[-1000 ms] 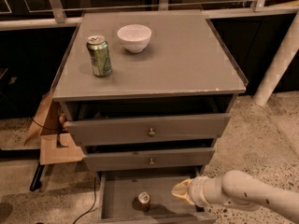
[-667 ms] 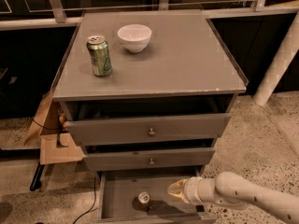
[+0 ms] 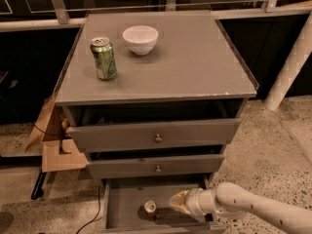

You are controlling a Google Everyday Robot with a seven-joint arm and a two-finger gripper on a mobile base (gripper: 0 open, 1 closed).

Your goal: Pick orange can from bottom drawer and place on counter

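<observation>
The task is only beginning. The hand [image 3: 179,202] is low inside the bottom drawer [image 3: 124,199]. The orange can [image 3: 149,207] stands just left of it, not grasped. How open the hand is, I cannot tell. The lift to the tabletop [image 3: 185,67] above is not yet done.

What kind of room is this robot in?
Probably a test space, not a home: a lone grey cabinet on speckled floor, cardboard beside it. The gripper is in the bottom drawer near the orange can.
</observation>
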